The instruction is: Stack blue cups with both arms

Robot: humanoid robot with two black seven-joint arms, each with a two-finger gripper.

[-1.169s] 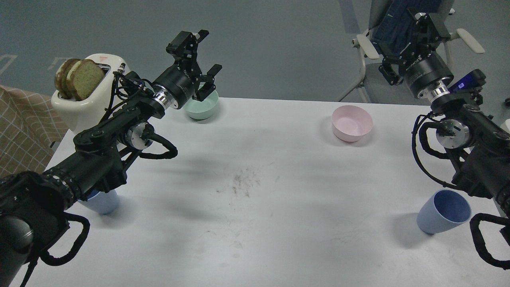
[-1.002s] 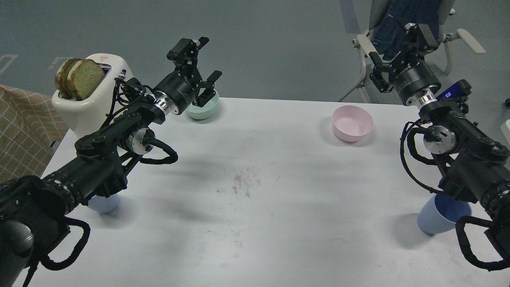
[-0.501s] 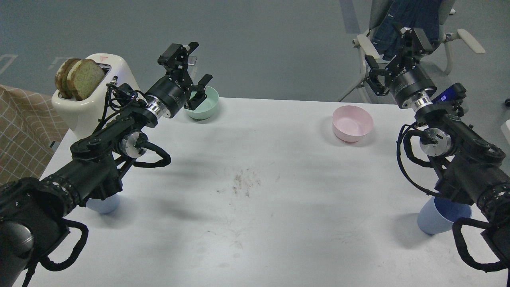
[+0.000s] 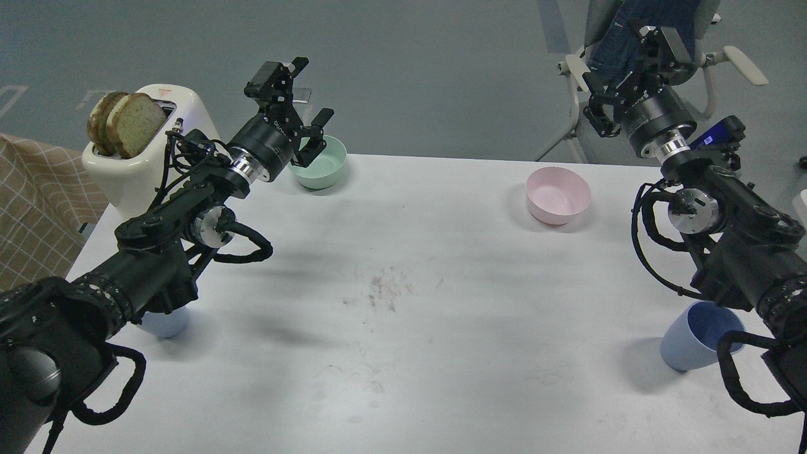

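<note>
Blue cups are standing upright near the front of the white table (image 4: 403, 391), one cup (image 4: 165, 324) half hiding under the left arm, the other cup (image 4: 693, 337) under the right arm. Both sit nearer the robot than the claws and below them. Left gripper (image 4: 296, 104) is spreading wide over the green bowl (image 4: 325, 165). Right gripper (image 4: 627, 69) is spreading wide too.

A white table (image 4: 441, 265) carries two periwinkle-blue cups (image 4: 696, 337) — darker blue inside — a mint-green bowl (image 4: 321, 165), a pale pink bowl (image 4: 558, 195) and a cream toaster (image 4: 135, 167) with browned bread (image 4: 126, 123), beside a tan checked cloth (image 4: 34, 208) — both arms (image 4: 183, 214) black with silver rings.
</note>
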